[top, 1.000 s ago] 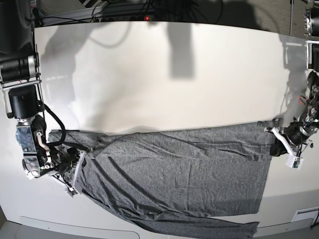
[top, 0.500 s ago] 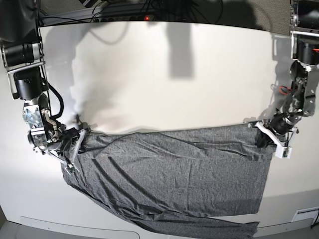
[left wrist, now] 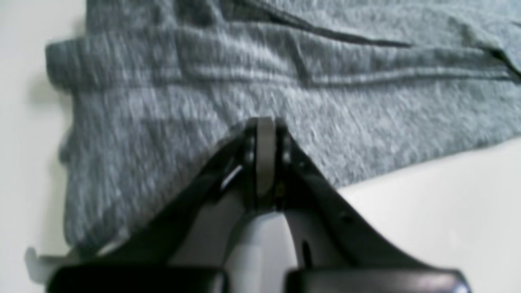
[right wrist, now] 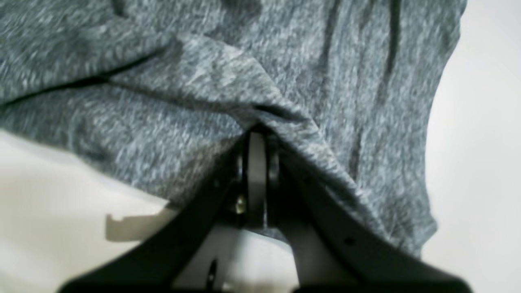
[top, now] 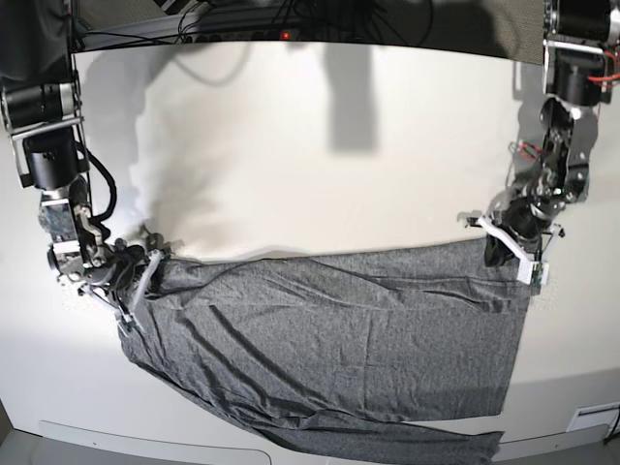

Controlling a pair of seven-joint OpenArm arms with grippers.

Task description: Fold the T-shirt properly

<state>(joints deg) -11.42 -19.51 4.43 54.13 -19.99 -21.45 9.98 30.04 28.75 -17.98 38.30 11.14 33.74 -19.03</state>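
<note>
The dark-grey T-shirt (top: 339, 329) lies spread over the near half of the white table (top: 320, 165), creased, with a sleeve trailing along the front edge. My left gripper (top: 509, 247) is shut on the shirt's far right corner. In the left wrist view the closed tips (left wrist: 264, 122) pinch the fabric (left wrist: 285, 73) near its edge. My right gripper (top: 140, 281) is shut on the far left corner. In the right wrist view the cloth (right wrist: 203, 81) bunches over the closed tips (right wrist: 256, 134).
Cables and dark equipment (top: 281, 29) run along the table's far edge. The arm columns stand at the left (top: 48, 145) and right (top: 572, 77) sides. A bare white surface stretches beyond the shirt's far edge.
Both grippers have moved toward the far side of the table, coming down on the shirt's two far corners. The right jaws have closed fully on the cloth.
</note>
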